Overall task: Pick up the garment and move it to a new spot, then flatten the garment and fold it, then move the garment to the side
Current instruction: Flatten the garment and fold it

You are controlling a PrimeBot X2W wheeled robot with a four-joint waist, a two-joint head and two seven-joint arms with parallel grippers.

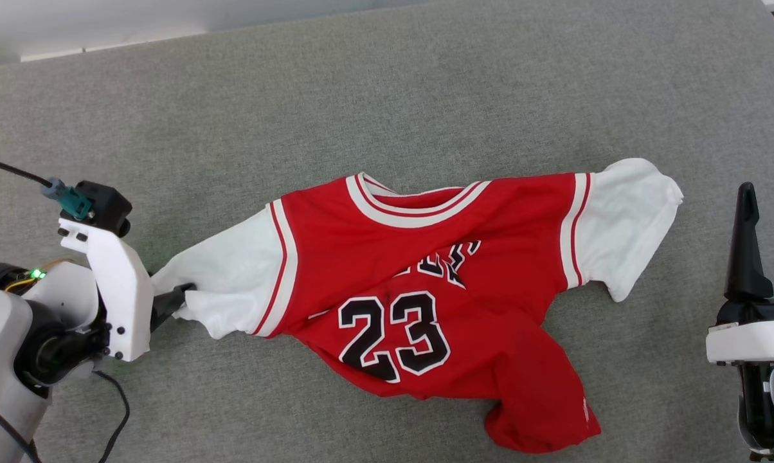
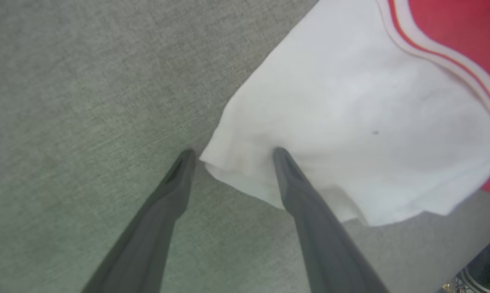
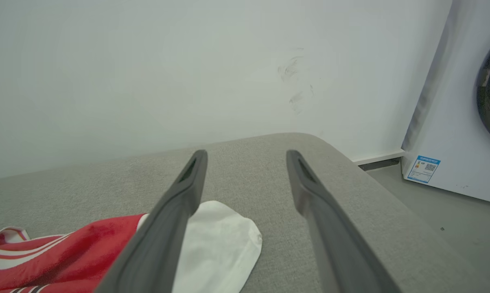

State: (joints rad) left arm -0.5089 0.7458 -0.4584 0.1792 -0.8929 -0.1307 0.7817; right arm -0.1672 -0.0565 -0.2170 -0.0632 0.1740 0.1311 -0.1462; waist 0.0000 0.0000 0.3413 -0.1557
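The garment (image 1: 425, 283), a red jersey with white sleeves and a black "23", lies face up and rumpled on the grey surface, its lower hem bunched toward the front right. My left gripper (image 1: 180, 297) is open at the tip of the left white sleeve (image 2: 351, 122); in the left wrist view (image 2: 232, 156) one finger (image 2: 294, 179) rests on the sleeve cloth and the other (image 2: 180, 171) on bare surface beside the sleeve's corner. My right gripper (image 3: 247, 156) is open, held above the surface right of the other white sleeve (image 3: 220, 240), touching nothing.
The grey padded surface (image 1: 387, 96) ends at a white wall along the far side. Its rounded right corner (image 3: 351, 171) drops to the floor, where a white washing machine (image 3: 456, 122) stands. A dark cable (image 1: 114, 411) hangs by my left arm.
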